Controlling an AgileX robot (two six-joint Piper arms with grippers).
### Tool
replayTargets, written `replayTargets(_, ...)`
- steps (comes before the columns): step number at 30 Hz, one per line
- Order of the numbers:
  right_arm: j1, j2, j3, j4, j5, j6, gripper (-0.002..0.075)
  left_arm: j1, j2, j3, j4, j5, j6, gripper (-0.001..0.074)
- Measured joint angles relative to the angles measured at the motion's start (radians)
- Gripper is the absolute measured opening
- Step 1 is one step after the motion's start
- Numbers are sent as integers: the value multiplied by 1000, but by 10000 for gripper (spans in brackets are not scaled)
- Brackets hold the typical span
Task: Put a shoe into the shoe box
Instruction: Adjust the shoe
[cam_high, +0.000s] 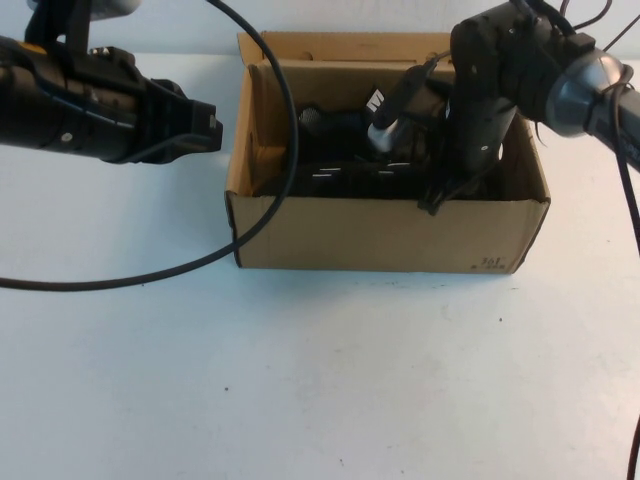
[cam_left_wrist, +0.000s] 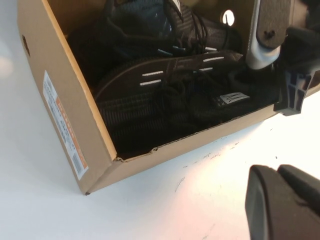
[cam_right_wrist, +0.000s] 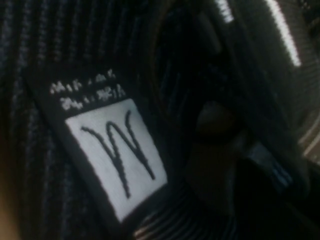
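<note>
You have the shoe box (cam_high: 380, 235) standing open in the middle of the white table (cam_high: 300, 400), its flap lid folded back on the far side. Two black sneakers lie inside it, side by side along its length. The near shoe (cam_left_wrist: 165, 100) rests against the front wall, its silver side marks facing up and its white logo tag (cam_right_wrist: 117, 155) showing on the tongue; the second shoe (cam_left_wrist: 150, 25) sits behind it, against the back wall.

Your right gripper (cam_high: 440, 195) is down inside the box at its right end, pointing almost straight down onto the near shoe's tongue area. From the right wrist view you see only mesh and the logo tag filling the frame, so you cannot tell whether its fingers are open or clamped on anything.

Your left gripper (cam_high: 195, 130) hangs above the table just beside the box's left wall, outside the box and touching nothing. In the left wrist view its fingers (cam_left_wrist: 280, 200) appear pressed together with nothing between them.

A black cable (cam_high: 200, 262) loops from the left arm across the table and over the box's left front corner
</note>
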Motion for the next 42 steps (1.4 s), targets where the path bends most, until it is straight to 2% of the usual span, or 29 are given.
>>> replayTargets(1, -2, 0, 0, 5, -3, -9, 90, 0, 0, 0, 0, 0, 0, -1)
replayTargets(3, -4, 0, -2, 9, -7, -19, 40, 0, 0, 0, 0, -2, 0, -1)
replayTargets(6, -6, 1, -11, 19, -4, -28, 15, 0, 0, 0, 4, -8, 0, -1)
replayTargets(13, -40, 13, -116, 252, 79, -126, 8, 0, 0, 0, 8, -10, 0, -1)
replayTargets(34, -58, 90, -141, 275, 80, -132, 8, 0, 0, 0, 8, -10, 1, -1)
replayTargets(38, -56, 79, -149, 264, 81, -114, 59, 0, 0, 0, 8, -10, 1, -1)
replayTargets(42, -56, 43, -166, 252, 81, -68, 200, 0, 0, 0, 8, -8, 2, -1)
